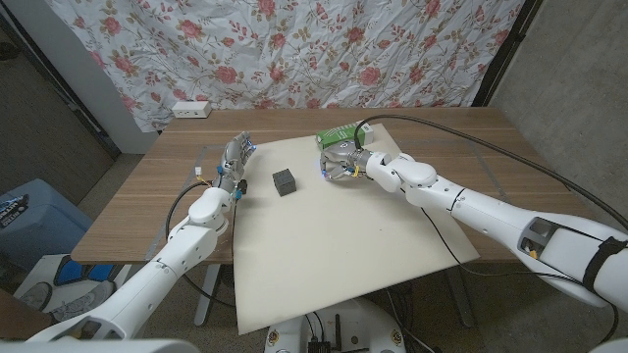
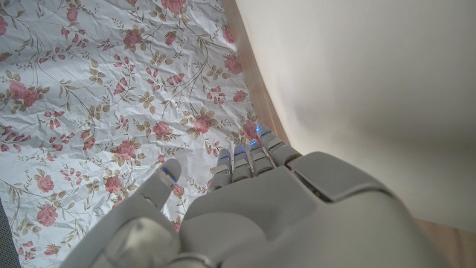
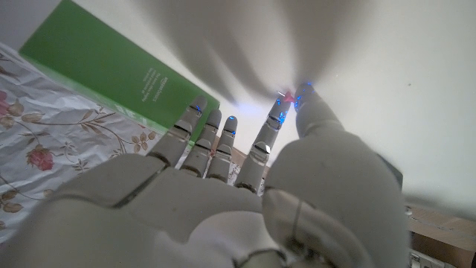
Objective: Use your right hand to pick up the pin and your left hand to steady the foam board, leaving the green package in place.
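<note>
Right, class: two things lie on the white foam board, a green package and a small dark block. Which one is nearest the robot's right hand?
The green package, at the board's far edge: the right hand is right beside it, while the small dark block sits apart, toward the left hand.

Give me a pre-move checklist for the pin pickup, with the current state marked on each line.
1. Right hand over the foam board, beside the green package: ok.
2. Pin between the right hand's thumb and a fingertip: a small red thing shows there in the right wrist view; whether it is truly gripped, cannot tell.
3. Left hand at the foam board's left edge: ok; whether it presses down on the board, cannot tell.
4. Green package resting on the board's far edge, not held: ok.
5. Small black block stands apart from both hands: ok.
</note>
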You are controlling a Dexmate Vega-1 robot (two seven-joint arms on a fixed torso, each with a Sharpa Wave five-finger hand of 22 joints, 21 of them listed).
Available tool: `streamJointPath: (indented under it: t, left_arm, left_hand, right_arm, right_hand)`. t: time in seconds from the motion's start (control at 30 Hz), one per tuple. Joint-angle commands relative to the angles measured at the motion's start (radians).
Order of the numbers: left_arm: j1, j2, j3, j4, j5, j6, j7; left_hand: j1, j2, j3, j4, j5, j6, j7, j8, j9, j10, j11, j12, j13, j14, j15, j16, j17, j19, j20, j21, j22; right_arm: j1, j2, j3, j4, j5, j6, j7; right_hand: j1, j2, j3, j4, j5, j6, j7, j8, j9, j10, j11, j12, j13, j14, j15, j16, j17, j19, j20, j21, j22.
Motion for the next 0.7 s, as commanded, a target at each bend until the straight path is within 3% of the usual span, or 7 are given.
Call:
streamJointPath:
  t: [0.03,0.7]
  left_arm:
    - [-0.005,-0.004,0.003,0.008,0.000,0.000,0.000]
    - [0.007,-0.003,0.002,-0.010,0.003,0.002,0.012]
  left_hand:
    - [0.009,0.083,0.007,0.002,0.000,0.008,0.000,-0.001,0.003,0.006,0.001,-0.001,0.003,0.004,0.003,0.001,0.003,0.008,0.000,-0.004,0.003]
    - [0.009,0.082,0.009,0.002,-0.001,0.007,0.000,-0.001,0.003,0.007,0.000,-0.001,0.003,0.004,0.003,0.000,0.003,0.008,0.001,-0.004,0.003]
  right_arm:
    - [0.009,0.005,-0.005,0.031,-0.001,0.017,-0.046]
    - [0.005,-0.006,-0.009,0.022,-0.008,0.005,-0.049]
  right_hand:
    - [0.017,0.002,-0.003,-0.001,0.002,0.024,-0.002,0.013,0.007,0.012,-0.001,0.004,0.003,0.011,-0.090,0.009,0.006,0.015,-0.006,0.005,0.005]
    - [0.047,0.006,-0.015,-0.002,0.002,0.072,-0.009,0.042,0.016,0.031,-0.013,0.005,0.003,0.018,-0.105,0.026,0.024,0.026,-0.015,0.004,0.006]
